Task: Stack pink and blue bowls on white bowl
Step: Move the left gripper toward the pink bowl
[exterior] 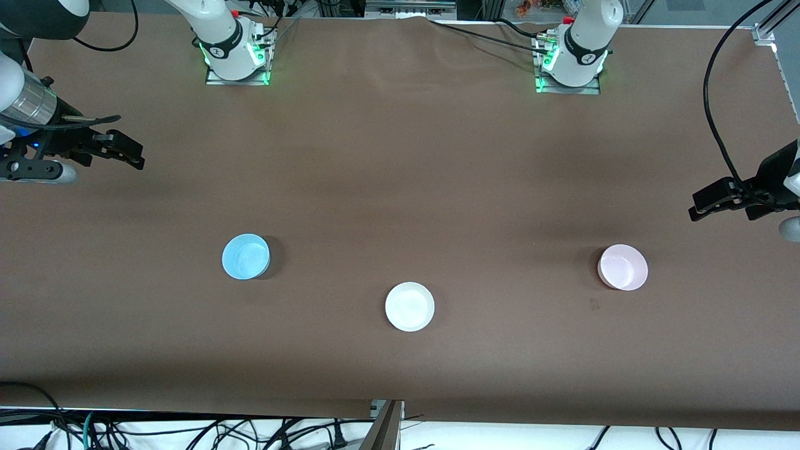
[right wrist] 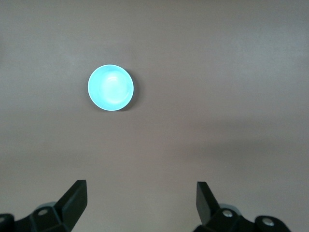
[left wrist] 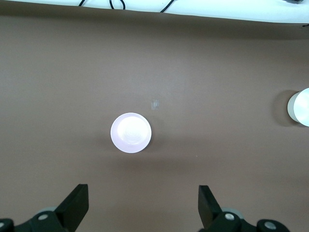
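Observation:
The white bowl (exterior: 409,306) sits on the brown table, nearest the front camera, midway between the other two; its edge shows in the left wrist view (left wrist: 300,107). The pale pink bowl (exterior: 623,267) lies toward the left arm's end and shows in the left wrist view (left wrist: 131,133). The sky blue bowl (exterior: 245,256) lies toward the right arm's end and shows in the right wrist view (right wrist: 110,88). My left gripper (exterior: 703,206) hovers open and empty high above the table at its end. My right gripper (exterior: 132,157) hovers open and empty at its end.
The brown table (exterior: 400,162) has both arm bases along its edge farthest from the front camera. Cables hang past the edge nearest the front camera. A black cable (exterior: 719,125) loops down to the left gripper.

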`<action>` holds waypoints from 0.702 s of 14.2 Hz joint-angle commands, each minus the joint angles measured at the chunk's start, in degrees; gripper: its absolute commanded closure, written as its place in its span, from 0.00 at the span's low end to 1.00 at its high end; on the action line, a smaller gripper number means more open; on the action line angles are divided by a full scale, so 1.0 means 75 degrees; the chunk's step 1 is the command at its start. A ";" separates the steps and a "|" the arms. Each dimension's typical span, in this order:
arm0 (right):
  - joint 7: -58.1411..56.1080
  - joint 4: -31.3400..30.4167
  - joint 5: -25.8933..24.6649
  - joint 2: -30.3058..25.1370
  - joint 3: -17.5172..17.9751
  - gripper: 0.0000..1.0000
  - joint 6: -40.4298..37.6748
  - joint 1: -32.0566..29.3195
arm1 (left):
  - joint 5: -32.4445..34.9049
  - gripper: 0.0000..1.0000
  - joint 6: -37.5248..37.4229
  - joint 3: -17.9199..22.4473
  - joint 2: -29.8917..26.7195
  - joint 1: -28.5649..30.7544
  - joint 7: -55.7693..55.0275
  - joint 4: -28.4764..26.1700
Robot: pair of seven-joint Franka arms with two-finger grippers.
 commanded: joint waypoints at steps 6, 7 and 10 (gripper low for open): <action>0.0007 0.0334 0.0101 0.0180 -0.0040 0.00 0.0018 0.0088 | -0.0088 0.00 -0.0130 0.0088 0.0268 0.0126 0.0029 0.0086; 0.0019 0.0393 0.0137 0.0192 -0.0029 0.00 0.0018 0.0088 | -0.0053 0.00 -0.0095 0.0100 0.0408 0.0231 0.0110 -0.0043; 0.0055 0.0370 0.0149 0.0192 -0.0040 0.00 0.0123 0.0041 | -0.0041 0.00 0.1013 0.0100 0.0643 0.0373 0.0134 -0.0848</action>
